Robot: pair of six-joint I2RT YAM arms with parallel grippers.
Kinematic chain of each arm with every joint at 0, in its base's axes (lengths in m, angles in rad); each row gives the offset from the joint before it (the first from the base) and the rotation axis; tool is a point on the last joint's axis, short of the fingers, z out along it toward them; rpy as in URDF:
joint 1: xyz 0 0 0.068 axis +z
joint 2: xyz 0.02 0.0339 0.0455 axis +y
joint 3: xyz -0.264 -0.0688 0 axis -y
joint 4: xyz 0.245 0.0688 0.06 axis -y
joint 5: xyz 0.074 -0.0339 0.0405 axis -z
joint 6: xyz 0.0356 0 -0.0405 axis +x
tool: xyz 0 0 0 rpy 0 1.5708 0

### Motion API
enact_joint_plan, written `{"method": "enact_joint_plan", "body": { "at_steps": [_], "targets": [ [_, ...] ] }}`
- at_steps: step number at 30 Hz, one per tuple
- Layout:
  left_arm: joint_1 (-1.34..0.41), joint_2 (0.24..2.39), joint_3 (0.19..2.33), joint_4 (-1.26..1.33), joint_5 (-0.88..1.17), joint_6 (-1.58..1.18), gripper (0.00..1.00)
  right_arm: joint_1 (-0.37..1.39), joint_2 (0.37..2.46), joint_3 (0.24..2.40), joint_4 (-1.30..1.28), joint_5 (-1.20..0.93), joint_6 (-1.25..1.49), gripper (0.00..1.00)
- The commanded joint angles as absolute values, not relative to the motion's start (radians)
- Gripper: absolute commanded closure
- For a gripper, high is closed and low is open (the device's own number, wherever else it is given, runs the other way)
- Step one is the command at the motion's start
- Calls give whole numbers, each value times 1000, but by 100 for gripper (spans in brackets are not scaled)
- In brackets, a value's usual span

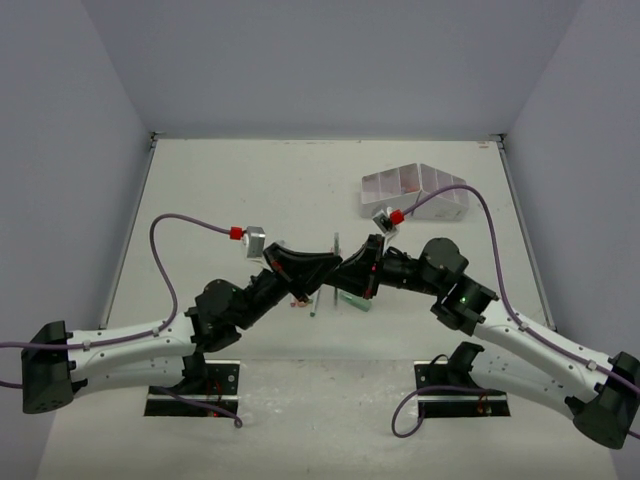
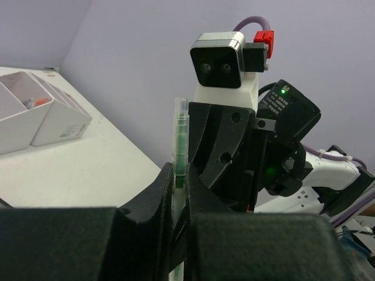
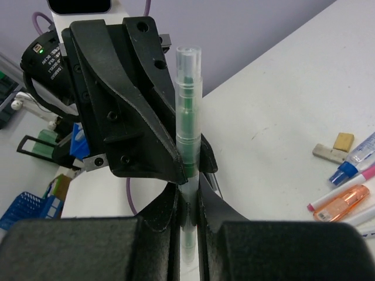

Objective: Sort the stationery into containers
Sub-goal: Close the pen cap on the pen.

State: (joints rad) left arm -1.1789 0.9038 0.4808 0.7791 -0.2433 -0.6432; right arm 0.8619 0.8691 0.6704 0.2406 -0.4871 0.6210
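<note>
My right gripper point(image 3: 188, 202) is closed on the lower barrel of the green pen point(image 3: 188, 117), whose clear cap end stands upright above my fingertips. My left gripper point(image 2: 179, 196) is clamped on the same pen from the opposite side, its fingers just beside the right ones. So the pen hangs in mid-air between my two wrists, over the middle of the table and well apart from the white desk organizer point(image 1: 415, 190) at the far right. The main risk, as I judge it, is this double hold. If either arm pulls away while both sets of jaws are pinching, the thin barrel could bend, twist askew, or part from its cap. If both loosen together, it falls among the loose stationery below, near the orange highlighter point(image 3: 340, 211) and the tan block point(image 3: 343, 141). My fingers are also crowded close, so a small misjudged move could knock one gripper against the other. With only one end held, the pen may swing on the way to its compartment and catch a thin divider.
</note>
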Motion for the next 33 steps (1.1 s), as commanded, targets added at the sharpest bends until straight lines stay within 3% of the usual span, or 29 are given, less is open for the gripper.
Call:
{"method": "enact_joint_plan", "body": {
  "at_steps": [1, 5, 10, 13, 18, 20, 22, 25, 33],
  "targets": [
    [-1186, 875, 563, 710, -285, -589, 54, 866, 844, 703, 240, -487, 579, 100],
    [-1186, 869, 624, 603, -315, -550, 42, 867, 821, 706, 195, -484, 552, 100],
    [-1184, 879, 676, 546, -328, -511, 45, 867, 815, 711, 174, -512, 533, 100],
    [-1181, 894, 693, 540, -316, -502, 59, 867, 822, 724, 155, -537, 517, 100],
    [-1181, 925, 719, 531, -287, -505, 70, 867, 815, 732, 140, -545, 508, 100],
    [-1181, 940, 723, 532, -270, -507, 82, 865, 816, 748, 123, -540, 503, 100],
    [-1182, 949, 726, 533, -257, -512, 86, 866, 817, 759, 105, -528, 497, 100],
    [-1181, 961, 725, 523, -241, -525, 99, 866, 815, 788, 82, -502, 481, 100],
    [-1186, 1007, 685, 511, -153, -617, 100, 822, 917, 1046, -69, -362, 402, 100]
  ]
}}
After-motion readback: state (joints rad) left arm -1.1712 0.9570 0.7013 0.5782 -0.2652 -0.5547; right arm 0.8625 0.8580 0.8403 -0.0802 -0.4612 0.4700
